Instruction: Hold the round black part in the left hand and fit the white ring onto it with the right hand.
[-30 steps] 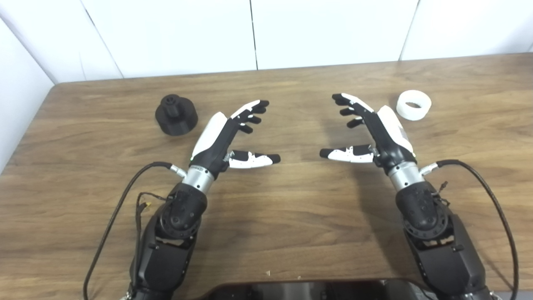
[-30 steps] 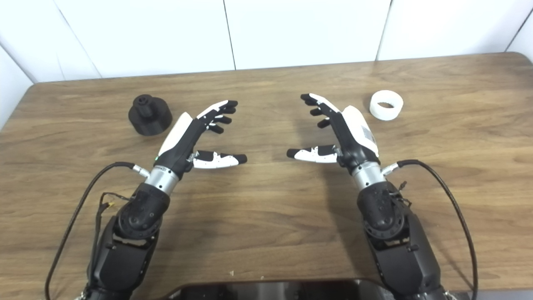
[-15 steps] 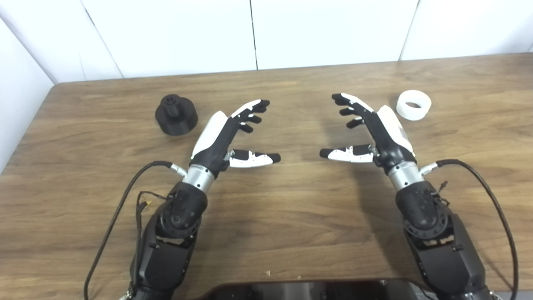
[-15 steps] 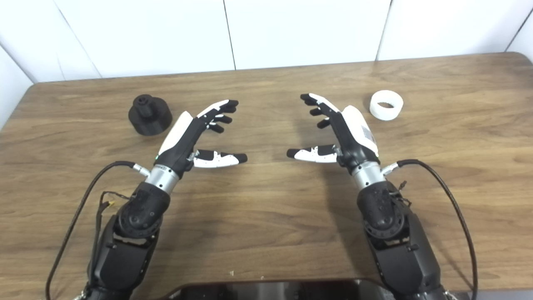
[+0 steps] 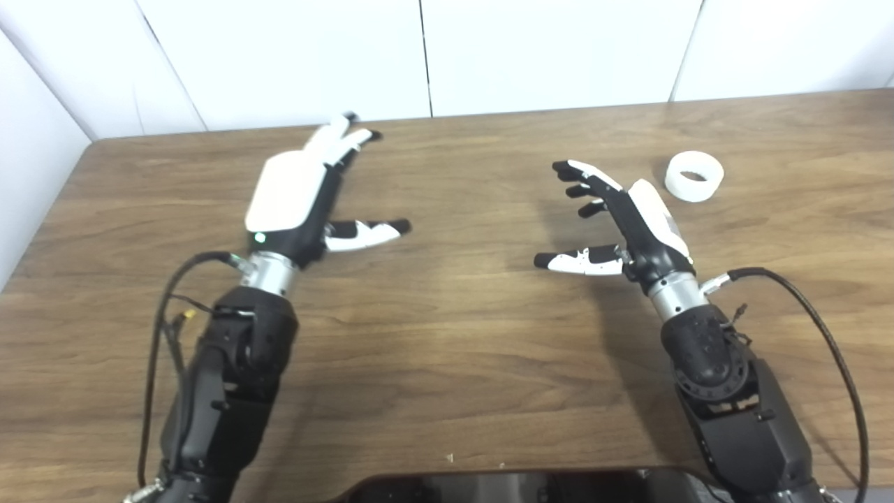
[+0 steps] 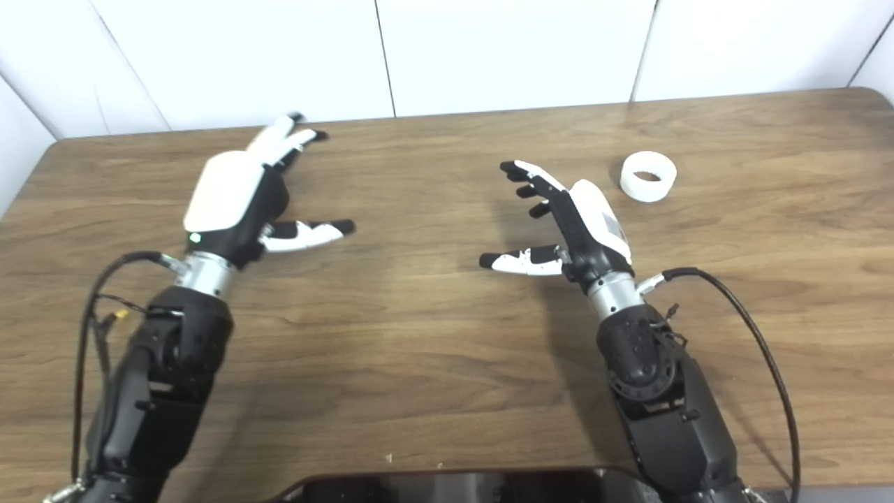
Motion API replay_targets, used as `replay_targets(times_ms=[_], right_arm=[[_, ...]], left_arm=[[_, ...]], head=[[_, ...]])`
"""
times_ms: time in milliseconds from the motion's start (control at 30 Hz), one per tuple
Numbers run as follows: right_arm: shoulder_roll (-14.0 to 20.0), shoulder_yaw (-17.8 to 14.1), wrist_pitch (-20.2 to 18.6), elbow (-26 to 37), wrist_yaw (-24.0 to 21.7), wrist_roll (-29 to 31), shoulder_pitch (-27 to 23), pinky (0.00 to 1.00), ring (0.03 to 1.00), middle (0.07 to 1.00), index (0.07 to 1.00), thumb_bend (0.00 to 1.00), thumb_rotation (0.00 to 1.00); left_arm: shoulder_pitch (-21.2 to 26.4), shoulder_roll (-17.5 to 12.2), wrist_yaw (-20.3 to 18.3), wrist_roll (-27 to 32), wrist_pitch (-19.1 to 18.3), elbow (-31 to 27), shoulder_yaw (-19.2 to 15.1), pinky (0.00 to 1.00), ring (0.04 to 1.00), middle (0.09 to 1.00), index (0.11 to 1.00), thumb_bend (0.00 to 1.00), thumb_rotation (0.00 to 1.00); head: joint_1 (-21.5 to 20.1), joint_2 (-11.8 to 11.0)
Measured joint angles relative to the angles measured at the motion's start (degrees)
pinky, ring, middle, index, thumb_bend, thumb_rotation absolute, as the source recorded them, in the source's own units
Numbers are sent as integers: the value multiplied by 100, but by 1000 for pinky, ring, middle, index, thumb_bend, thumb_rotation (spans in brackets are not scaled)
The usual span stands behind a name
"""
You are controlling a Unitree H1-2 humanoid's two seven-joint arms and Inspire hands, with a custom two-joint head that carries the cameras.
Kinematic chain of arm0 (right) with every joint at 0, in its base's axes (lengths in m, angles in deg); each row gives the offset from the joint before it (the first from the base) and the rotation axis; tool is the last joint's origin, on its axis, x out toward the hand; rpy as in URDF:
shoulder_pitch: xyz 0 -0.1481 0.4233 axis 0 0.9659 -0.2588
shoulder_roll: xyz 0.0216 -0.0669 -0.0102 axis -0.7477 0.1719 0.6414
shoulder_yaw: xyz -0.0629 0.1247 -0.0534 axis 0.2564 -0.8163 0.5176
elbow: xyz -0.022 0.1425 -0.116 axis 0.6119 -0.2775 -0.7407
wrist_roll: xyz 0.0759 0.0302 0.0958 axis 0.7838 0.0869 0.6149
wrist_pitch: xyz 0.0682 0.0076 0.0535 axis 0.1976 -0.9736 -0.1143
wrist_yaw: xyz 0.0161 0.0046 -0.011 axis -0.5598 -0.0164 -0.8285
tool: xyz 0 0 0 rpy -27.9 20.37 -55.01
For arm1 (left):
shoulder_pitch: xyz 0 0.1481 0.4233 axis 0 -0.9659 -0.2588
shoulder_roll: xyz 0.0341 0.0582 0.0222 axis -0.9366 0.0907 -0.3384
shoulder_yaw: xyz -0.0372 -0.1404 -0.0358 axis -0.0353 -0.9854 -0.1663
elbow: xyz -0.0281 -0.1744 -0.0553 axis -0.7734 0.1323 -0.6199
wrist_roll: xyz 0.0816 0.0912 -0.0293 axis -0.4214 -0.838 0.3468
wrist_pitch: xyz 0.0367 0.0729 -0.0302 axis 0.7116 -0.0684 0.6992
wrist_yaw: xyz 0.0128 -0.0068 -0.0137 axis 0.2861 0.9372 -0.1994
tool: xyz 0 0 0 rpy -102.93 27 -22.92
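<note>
Left eye view: white ring (image 5: pixel 693 176) lies flat, hollow upward; left hand (image 5: pixel 297 192) and right hand (image 5: pixel 632 220) spread, empty.

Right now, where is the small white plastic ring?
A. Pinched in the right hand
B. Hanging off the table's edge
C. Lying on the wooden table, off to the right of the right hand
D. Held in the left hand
C: the small white plastic ring lies flat on the wooden table, apart from the open right hand; the left hand is spread open far over on the other side.
</note>
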Motion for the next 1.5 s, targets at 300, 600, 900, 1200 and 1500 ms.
replay_targets(times_ms=[300, 600, 900, 1200, 1500], right_arm=[[-2, 1, 2, 3, -1, 18, -11, 664, 791, 843, 853, 788, 204], [8, -14, 6, 5, 0, -4, -10, 654, 793, 850, 853, 795, 200], [8, -16, 38, 3, 1, 18, -10, 660, 799, 854, 860, 793, 218], [21, -16, 58, 3, 1, 5, -8, 667, 788, 846, 856, 802, 210], [46, -29, 79, 7, 1, -12, -8, 663, 784, 855, 862, 803, 226]], left_arm=[[31, 53, 543, 9, -439, 625, -451, 952, 1000, 1000, 851, 924, 397], [233, -154, 974, 69, -450, 1396, -520, 984, 1000, 1000, 901, 997, 437], [435, -427, 969, 259, -568, 1953, -461, 977, 1000, 1000, 913, 1000, 460], [513, -524, 976, 337, -587, 2334, -340, 981, 1000, 1000, 901, 1000, 492], [545, -560, 587, 523, -802, 2340, -176, 982, 1000, 1000, 833, 1000, 532]], head=[[0, 0], [44, 9], [26, 0], [9, 26], [0, 44]])
